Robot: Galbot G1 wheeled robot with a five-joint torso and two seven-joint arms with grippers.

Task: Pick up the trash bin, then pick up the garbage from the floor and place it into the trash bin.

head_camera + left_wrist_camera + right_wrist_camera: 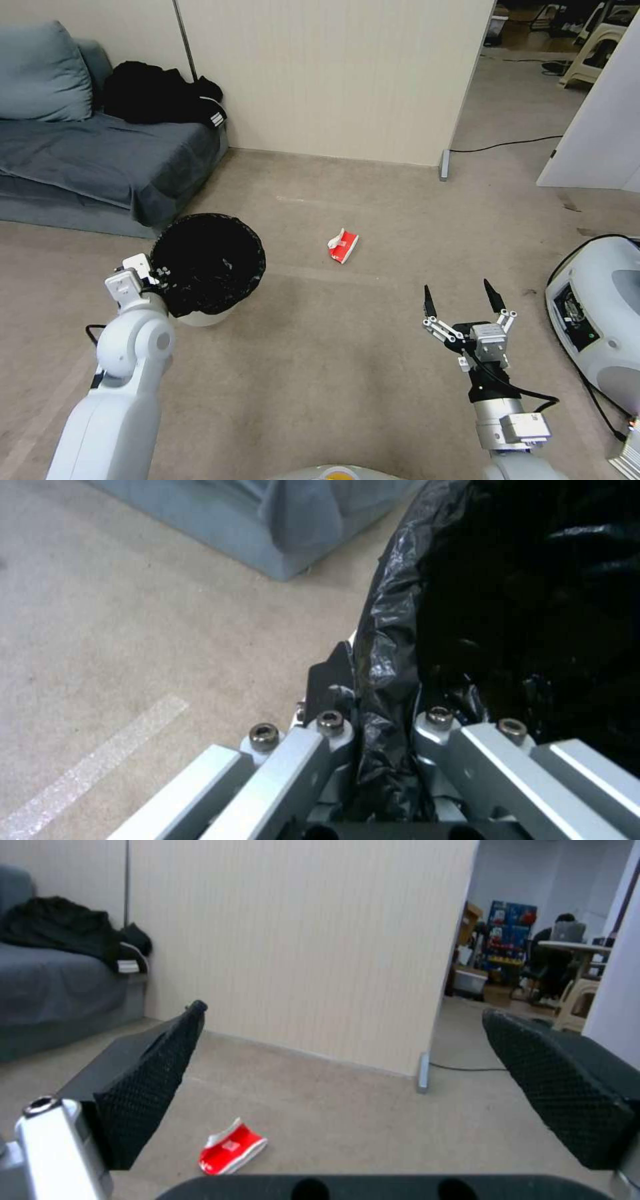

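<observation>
Overhead, left pincer [159, 279] clamped on trash bin [208, 263] rim; right pincer [461, 299] wide, carton [343, 245] beyond.

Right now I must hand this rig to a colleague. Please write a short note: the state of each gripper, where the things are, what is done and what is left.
Left gripper: shut on the rim of the trash bin, fingers pinching the black liner. The bin is beside the sofa.
Right gripper: open, holding nothing, above the carpet, pointing toward the garbage.
Garbage: a red-and-white carton lies on the floor, ahead of the right gripper and to the right of the bin.
Done: bin gripped.
Left: pick up the carton and drop it into the bin.
</observation>
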